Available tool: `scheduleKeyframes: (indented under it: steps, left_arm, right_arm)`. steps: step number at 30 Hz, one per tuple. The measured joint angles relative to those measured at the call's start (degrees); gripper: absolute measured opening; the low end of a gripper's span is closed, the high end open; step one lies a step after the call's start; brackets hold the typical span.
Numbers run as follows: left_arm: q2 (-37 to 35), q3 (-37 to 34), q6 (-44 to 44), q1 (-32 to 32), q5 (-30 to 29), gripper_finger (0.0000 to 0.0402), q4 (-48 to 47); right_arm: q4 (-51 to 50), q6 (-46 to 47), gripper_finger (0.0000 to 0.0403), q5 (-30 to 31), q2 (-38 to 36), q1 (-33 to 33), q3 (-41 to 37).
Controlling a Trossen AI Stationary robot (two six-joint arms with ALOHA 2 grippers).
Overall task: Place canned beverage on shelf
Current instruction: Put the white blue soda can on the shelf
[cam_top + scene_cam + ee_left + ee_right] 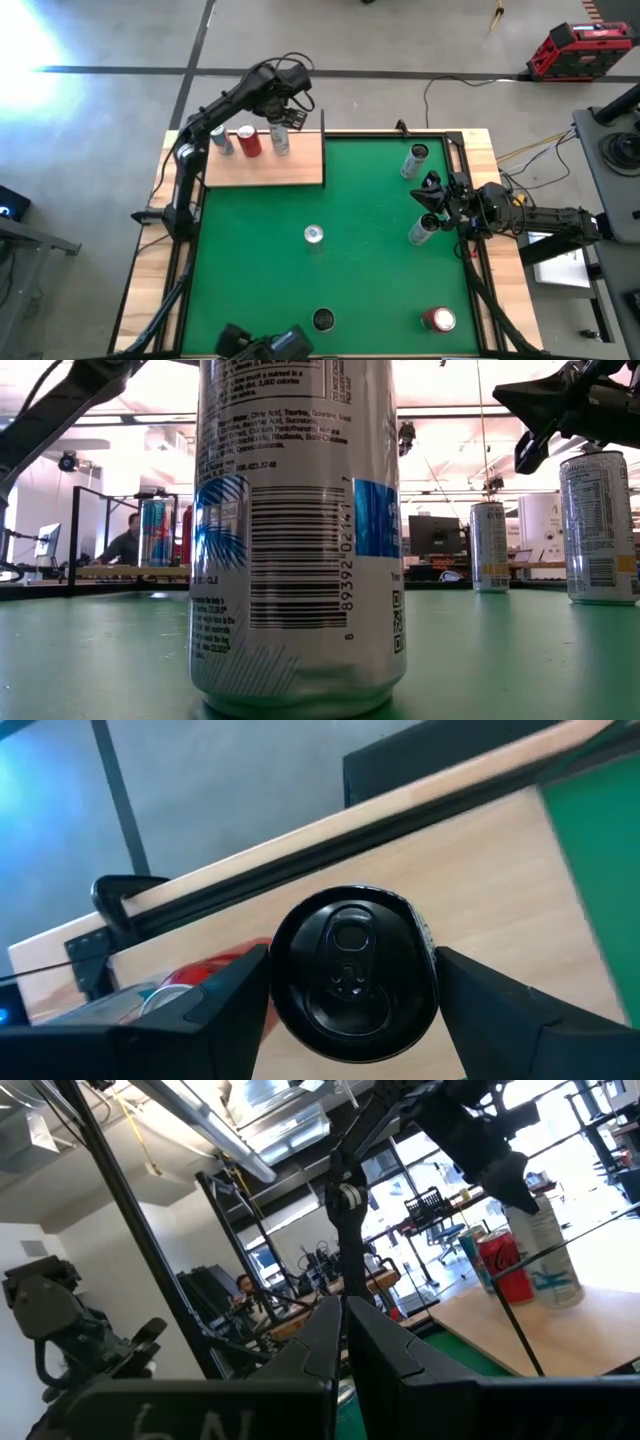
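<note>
L gripper [281, 120] fingers clamp white can [352, 970] upright on shelf [300, 165] beside red can [248, 141] to seat it w/o tipping; R gripper [432, 192] idles pinched shut, empty.

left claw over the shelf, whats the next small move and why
Probably open the left claw and lift away. Its fingers sit on either side of the silver black-topped can, which stands upright on the light-wood shelf board beside the red can, so the can looks placed.
</note>
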Motion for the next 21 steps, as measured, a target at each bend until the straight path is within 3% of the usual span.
scheduleKeyframes:
  steps: [21]
  left_arm:
    - [-0.27,-1.28,-8.84,-0.07,-0.84,0.0242,-0.34]
  right_arm:
    - [0.01,-0.01,0.0013,0.00,-0.01,0.00,-0.01]
